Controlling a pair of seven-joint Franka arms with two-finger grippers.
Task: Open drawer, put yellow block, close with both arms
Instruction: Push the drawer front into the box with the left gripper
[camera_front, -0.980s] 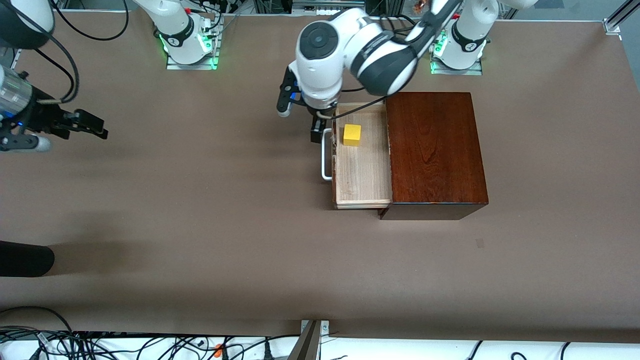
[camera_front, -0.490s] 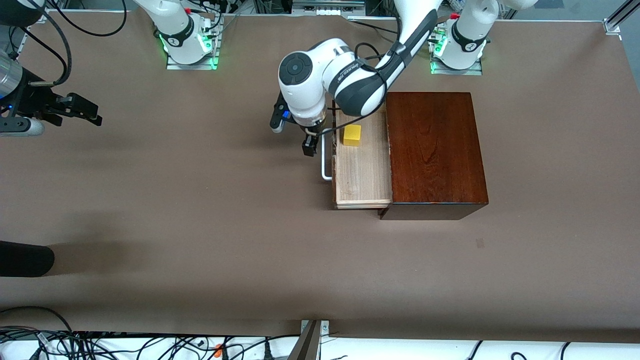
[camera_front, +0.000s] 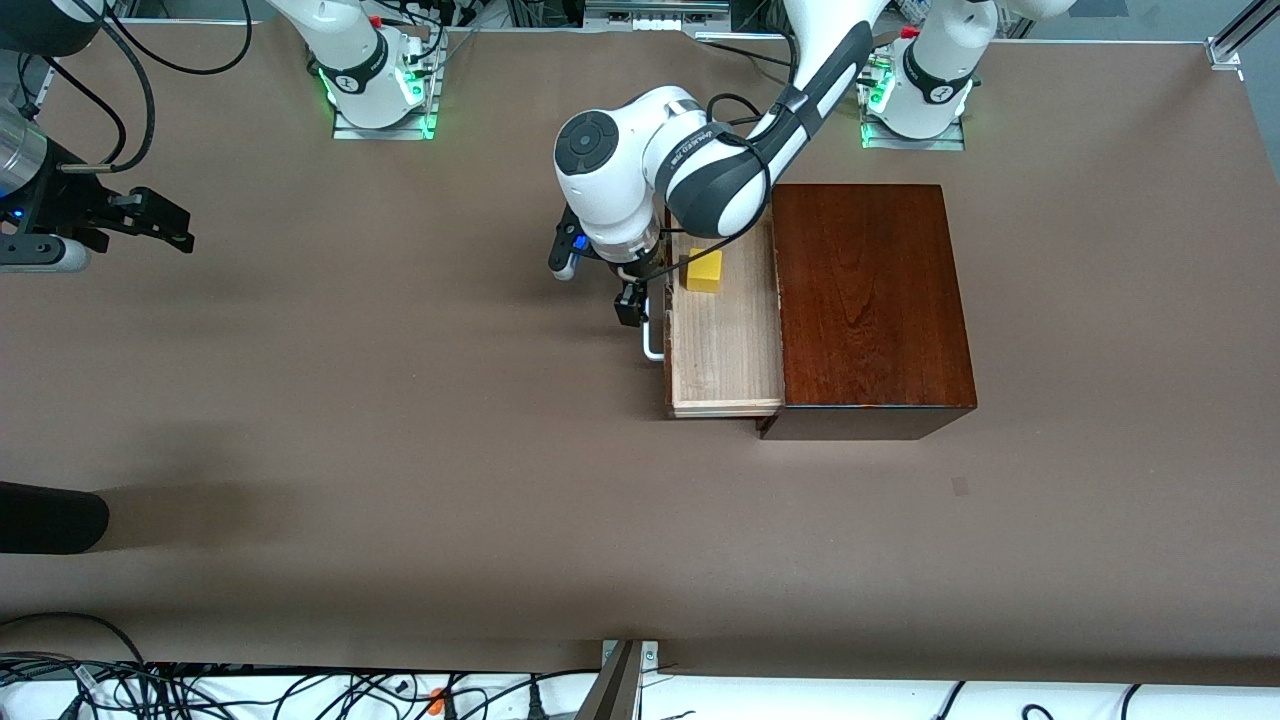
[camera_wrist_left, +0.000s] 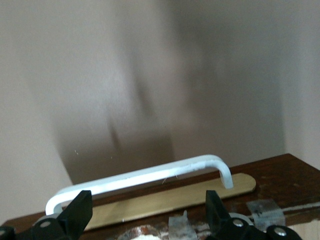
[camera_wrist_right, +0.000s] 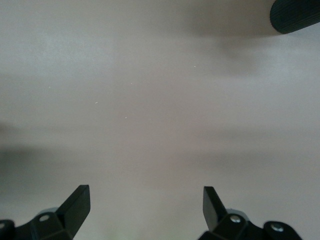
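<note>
Now the drawer (camera_front: 725, 335) stands pulled out, handle (camera_front: 654, 335) facing nine o'clock, its bar running twelve to six. Inside, toward twelve, sits the block (camera_front: 704, 270). Left gripper (camera_front: 630, 303) hangs spread over the handle; right gripper (camera_front: 165, 225) waits, released, at the table's (camera_front: 400, 450) right-arm end.

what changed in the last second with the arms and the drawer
The left claw came down and slid along the white handle toward the front camera; its fingers are open with the handle between them, not gripping. The right claw drifted toward the right arm's end of the table, open over bare table. The drawer stayed pulled out of the wooden box, with the yellow block resting inside.
</note>
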